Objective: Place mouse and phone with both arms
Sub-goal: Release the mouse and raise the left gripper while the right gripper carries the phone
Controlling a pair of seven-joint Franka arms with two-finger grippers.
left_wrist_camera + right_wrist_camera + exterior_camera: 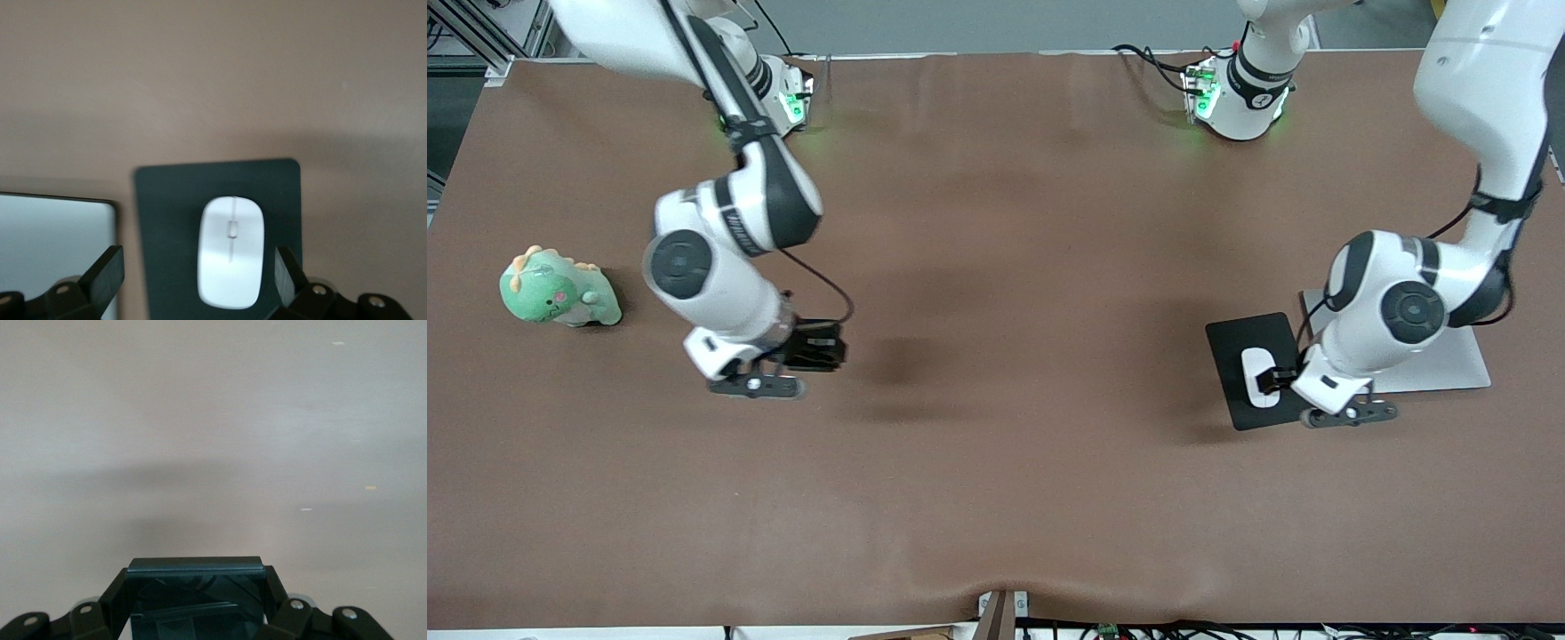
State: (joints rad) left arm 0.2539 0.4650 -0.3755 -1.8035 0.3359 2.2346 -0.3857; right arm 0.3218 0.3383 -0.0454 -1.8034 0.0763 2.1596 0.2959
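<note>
Right gripper [193, 603] clamps phone [195, 600] above table [996, 498]; left gripper [200, 273], jaws apart, over mouse [231, 250] on mouse pad [167, 220].

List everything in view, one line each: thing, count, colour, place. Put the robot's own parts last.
mouse: one, white, lying on the mouse pad, toward the left arm's end of the table.
mouse pad: one, black, flat on the table beside the grey board.
grey board: one, light grey, flat on the table, partly hidden under the left arm.
phone: one, black, held in the right gripper over bare table.
dinosaur toy: one, green plush, at the right arm's end of the table.
table: one, brown.
left gripper: one, black, open, over the mouse.
right gripper: one, black, shut on the phone.
</note>
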